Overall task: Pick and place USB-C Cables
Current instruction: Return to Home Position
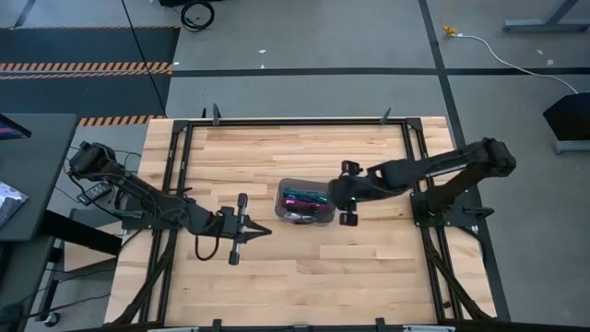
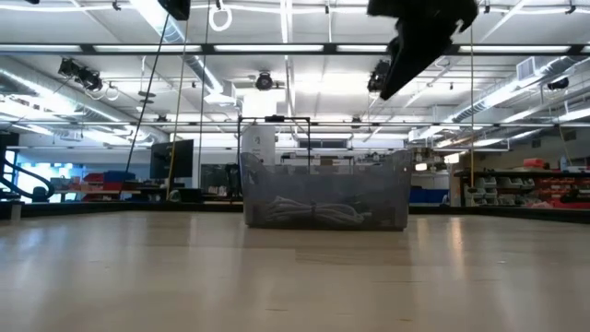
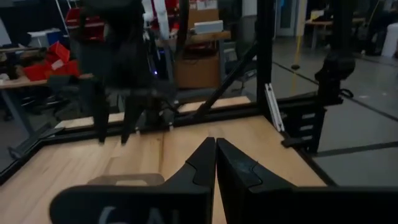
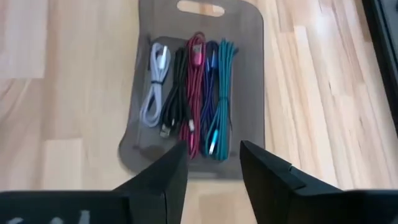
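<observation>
The grey tray [image 4: 249, 74] holds five coiled cable bundles lying side by side: silver-grey [image 4: 153, 84], black [image 4: 176, 93], dark red [image 4: 194, 87], purple-blue [image 4: 209, 81] and teal [image 4: 225, 87]. The tray stands mid-table [image 1: 288, 187]. In the low view its translucent wall [image 2: 324, 184] shows the cables inside. My right gripper [image 4: 211, 158] is open and empty, above the tray's right end [image 1: 334, 195] and high over the table [image 2: 415, 46]. My left gripper [image 1: 265, 231] is shut and empty, left of the tray toward the near side, also seen in its wrist view [image 3: 215, 155].
A black metal frame [image 1: 277, 122] runs round the wooden table top. Bare wood lies in front of the tray [image 1: 313, 267] and behind it [image 1: 295, 152]. My right arm [image 3: 118, 74] shows beyond my left gripper's fingers.
</observation>
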Controlling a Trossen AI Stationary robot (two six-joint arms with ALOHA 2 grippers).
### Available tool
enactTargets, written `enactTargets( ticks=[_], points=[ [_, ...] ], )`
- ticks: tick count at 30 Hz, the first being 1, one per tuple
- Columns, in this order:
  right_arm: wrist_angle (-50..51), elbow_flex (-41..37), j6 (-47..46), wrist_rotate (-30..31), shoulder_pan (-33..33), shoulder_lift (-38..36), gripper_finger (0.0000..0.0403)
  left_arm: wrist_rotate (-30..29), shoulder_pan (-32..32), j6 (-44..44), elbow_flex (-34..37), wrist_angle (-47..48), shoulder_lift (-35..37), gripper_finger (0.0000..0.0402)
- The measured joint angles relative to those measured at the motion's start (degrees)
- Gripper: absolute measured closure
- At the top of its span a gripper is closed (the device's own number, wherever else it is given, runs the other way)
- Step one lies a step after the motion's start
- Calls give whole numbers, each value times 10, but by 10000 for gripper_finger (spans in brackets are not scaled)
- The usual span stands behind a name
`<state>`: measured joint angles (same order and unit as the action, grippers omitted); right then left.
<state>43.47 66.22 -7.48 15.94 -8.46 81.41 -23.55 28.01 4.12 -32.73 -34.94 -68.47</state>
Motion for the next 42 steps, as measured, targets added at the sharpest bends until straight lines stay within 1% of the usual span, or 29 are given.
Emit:
enactTargets(
  ticks=[2, 4, 6, 9, 10, 13, 20, 22, 24, 25, 27, 30, 33, 35, 38, 42],
  points=[
    [17, 0, -16, 9, -18, -16, 260, 0, 0, -5, 0, 8, 0, 381],
    [25, 0, -25, 9, -34, -31, 282, 1, 0, -7, 0, 4, 0, 381],
    [37, 0, -35, 9, -48, -42, 318, 8, -6, -6, 0, 6, 0, 385],
    [61, 0, -44, 9, -64, -54, 383, 9, -21, -13, 0, 15, 0, 396],
    [68, 0, -45, 9, -68, -57, 392, 9, -29, -25, 0, 19, 0, 396],
    [87, 0, -57, 9, -74, -58, 392, 30, -61, -58, 0, 40, 0, 397],
    [106, 0, -74, 5, -81, -67, 398, 155, -143, -88, 0, 49, 0, 399],
    [106, 0, -78, 4, -81, -79, 399, 169, -168, -102, 0, 51, 2, 399],
    [107, 0, -84, 5, -83, -95, 400, 177, -186, -110, 0, 72, 19, 400],
    [106, -1, -85, 5, -85, -104, 400, 178, -194, -111, 0, 87, 31, 400],
    [93, -16, -90, 5, -93, -129, 400, 180, -205, -119, 0, 148, 66, 400],
    [61, -59, -108, 3, -105, -173, 400, 181, -210, -138, 0, 221, 128, 400],
    [7, -121, -126, 1, -118, -222, 400, 170, -190, -140, 0, 264, 183, 400],
    [-33, -163, -139, -2, -125, -251, 400, 151, -171, -140, 0, 289, 210, 400],
    [-78, -213, -159, -8, -136, -290, 400, 111, -138, -139, 12, 288, 237, 400],
    [-81, -254, -186, -8, -154, -329, 400, 67, -88, -156, 68, 284, 265, 400]
  ],
)
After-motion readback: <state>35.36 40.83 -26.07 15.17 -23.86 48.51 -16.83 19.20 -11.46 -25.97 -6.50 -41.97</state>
